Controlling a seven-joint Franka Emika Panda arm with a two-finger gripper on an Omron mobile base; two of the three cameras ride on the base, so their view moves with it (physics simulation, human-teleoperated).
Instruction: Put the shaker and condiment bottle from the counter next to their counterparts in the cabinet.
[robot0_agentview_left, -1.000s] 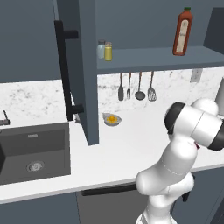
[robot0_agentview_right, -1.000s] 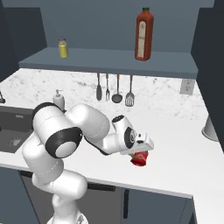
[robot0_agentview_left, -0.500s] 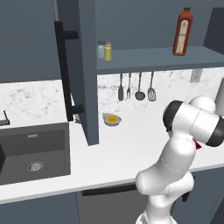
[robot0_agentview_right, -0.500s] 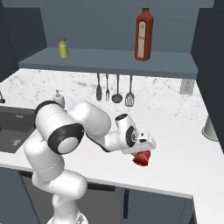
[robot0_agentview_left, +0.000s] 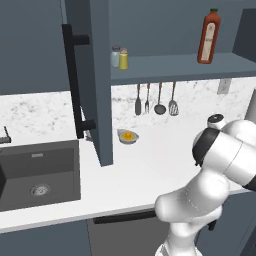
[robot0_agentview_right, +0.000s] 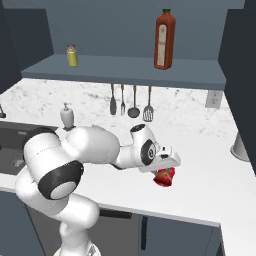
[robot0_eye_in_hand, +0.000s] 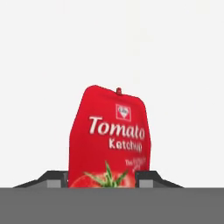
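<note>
My gripper (robot0_agentview_right: 167, 169) is shut on the condiment bottle (robot0_agentview_right: 164, 177), a bright red ketchup bottle, low over the counter (robot0_agentview_right: 210, 185) near its front edge. In the hand view the condiment bottle (robot0_eye_in_hand: 109, 140) stands between my two fingertips (robot0_eye_in_hand: 56, 177), slightly tilted, against the white counter. The yellow shaker (robot0_agentview_left: 123, 59) stands on the cabinet shelf (robot0_agentview_left: 175, 66) beside the pale grey-blue shaker (robot0_agentview_left: 115, 56). At the shelf's right stands the tall red-brown bottle (robot0_agentview_left: 208, 36) with its green cap. From the right base view I see the yellow shaker (robot0_agentview_right: 72, 55) and the tall bottle (robot0_agentview_right: 163, 39).
The cabinet door (robot0_agentview_left: 97, 80) stands open with its black bar handle (robot0_agentview_left: 75, 85). A dark sink (robot0_agentview_left: 40, 172) lies to the left. A small bowl (robot0_agentview_left: 127, 136) sits near the door, utensils (robot0_agentview_left: 155, 100) hang on the wall, and a soap dispenser (robot0_agentview_right: 67, 115) stands by the sink.
The gripper with the red bottle has shifted slightly to the right and a little upward. Nothing on the shelf has moved.
</note>
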